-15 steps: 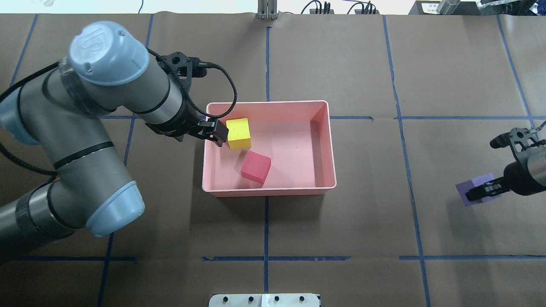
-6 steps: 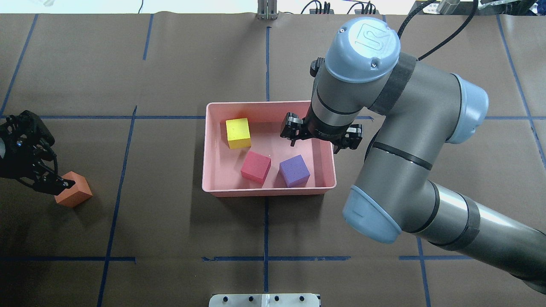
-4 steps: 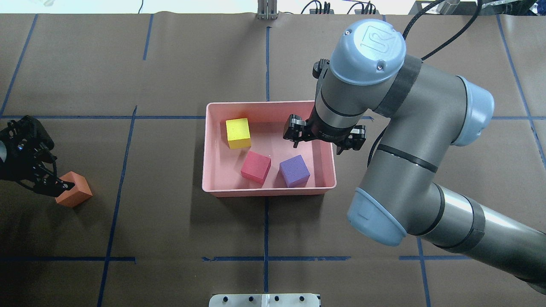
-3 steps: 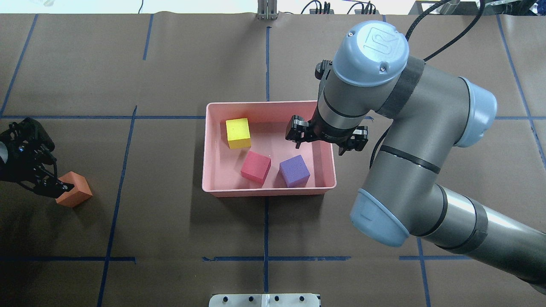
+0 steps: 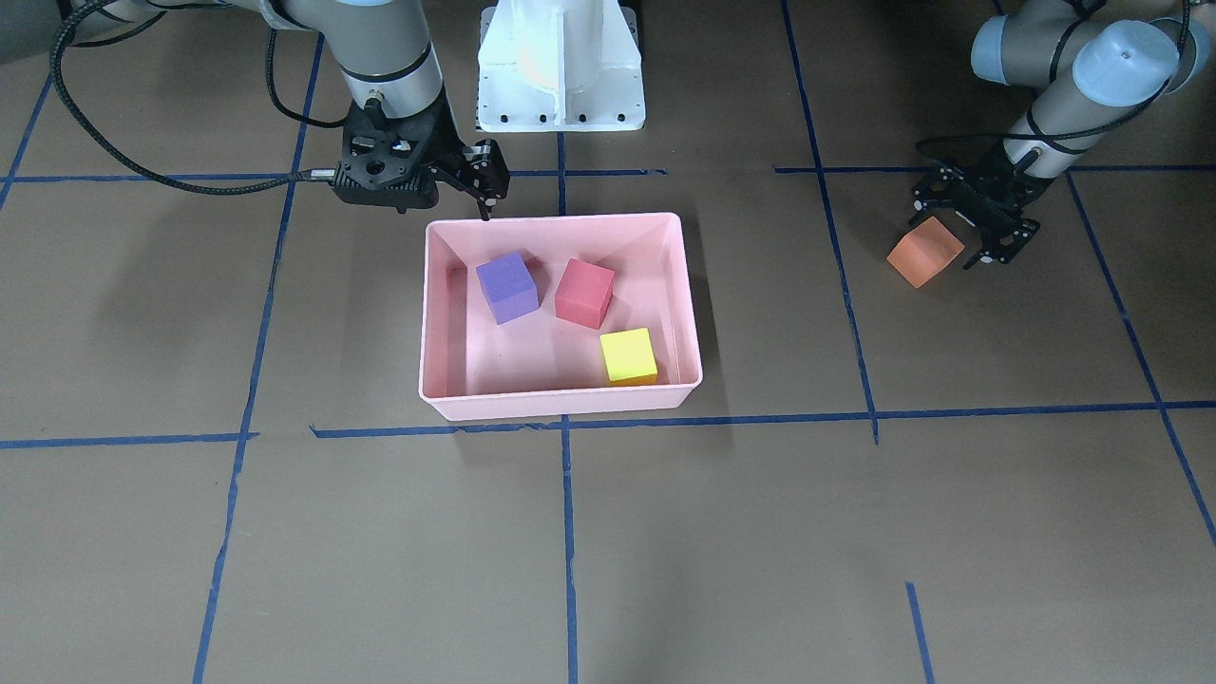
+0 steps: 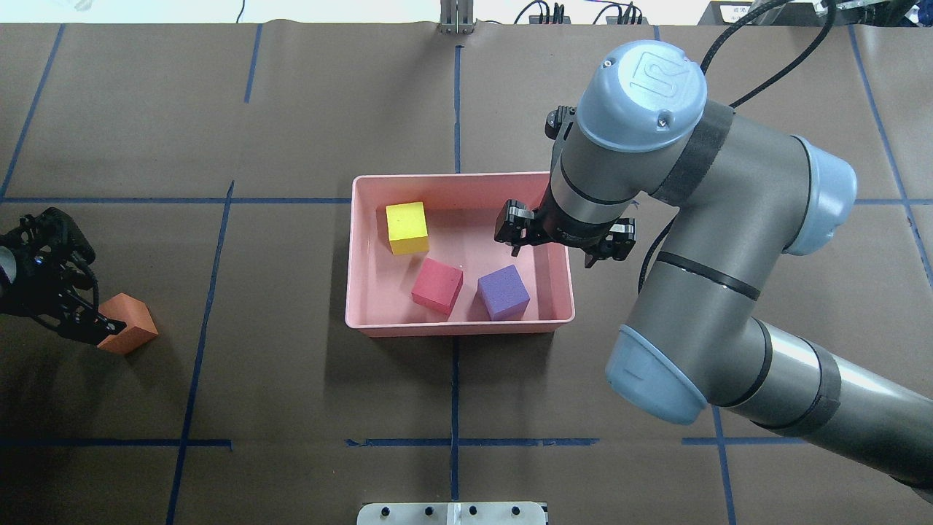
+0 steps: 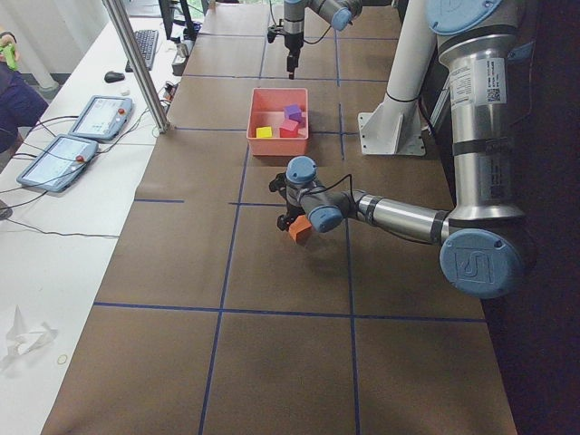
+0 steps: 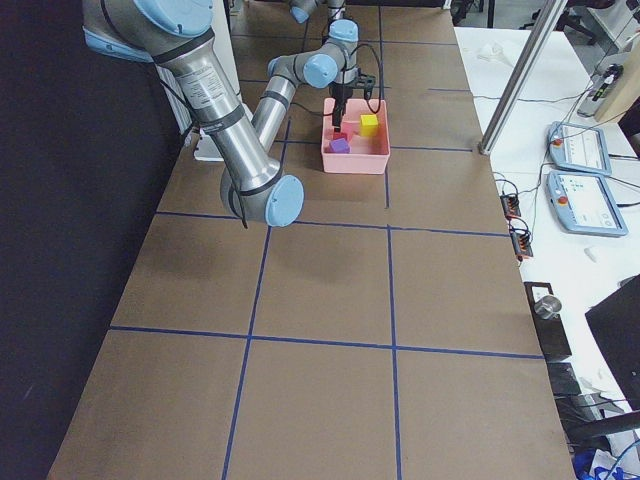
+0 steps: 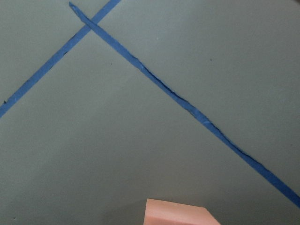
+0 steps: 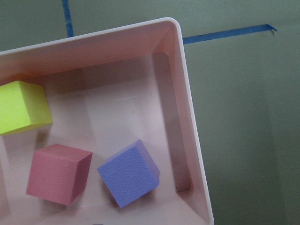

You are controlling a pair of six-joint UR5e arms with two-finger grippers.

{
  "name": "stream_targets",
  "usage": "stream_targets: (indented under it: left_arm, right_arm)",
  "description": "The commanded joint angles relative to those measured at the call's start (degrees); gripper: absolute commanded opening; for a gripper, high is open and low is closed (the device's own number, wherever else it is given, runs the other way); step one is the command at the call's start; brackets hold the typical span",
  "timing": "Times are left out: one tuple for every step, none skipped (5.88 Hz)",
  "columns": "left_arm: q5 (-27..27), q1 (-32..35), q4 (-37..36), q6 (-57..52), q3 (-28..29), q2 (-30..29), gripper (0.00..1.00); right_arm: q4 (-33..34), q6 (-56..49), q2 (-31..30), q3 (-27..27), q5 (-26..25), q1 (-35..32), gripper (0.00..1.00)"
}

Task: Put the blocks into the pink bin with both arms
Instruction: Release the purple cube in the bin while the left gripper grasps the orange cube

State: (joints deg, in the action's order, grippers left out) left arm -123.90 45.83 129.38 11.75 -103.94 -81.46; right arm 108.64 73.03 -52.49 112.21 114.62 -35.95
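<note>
2 grey-silver jointed arms (image 6: 700, 292) wear light-blue joint caps (image 6: 641, 80) and trailing black cables (image 5: 285, 179).

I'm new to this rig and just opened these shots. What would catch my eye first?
The pink bin in the middle holds a yellow block, a red block and a purple block. The big right arm looms over its right edge, the right gripper open and empty. Far out on the robot's left, the orange block is outside the bin, at the left gripper.
</note>
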Motion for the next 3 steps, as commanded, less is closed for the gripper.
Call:
stream_targets:
  left_arm:
    - [-0.6,-2.4,0.1,0.2,2.7,-1.5,1.0]
    - [-0.6,-2.4,0.1,0.2,4.1,-2.5,1.0]
    - [-0.7,-2.4,-0.4,0.2,4.2,-2.8,0.86]
  right_arm:
    - [0.0,0.0,-0.3,0.0,0.0,0.0,1.0]
    - [0.0,0.0,-0.5,0.0,0.0,0.0,1.0]
    - [-0.1,-0.4,-0.9,0.5,0.0,0.0,1.0]
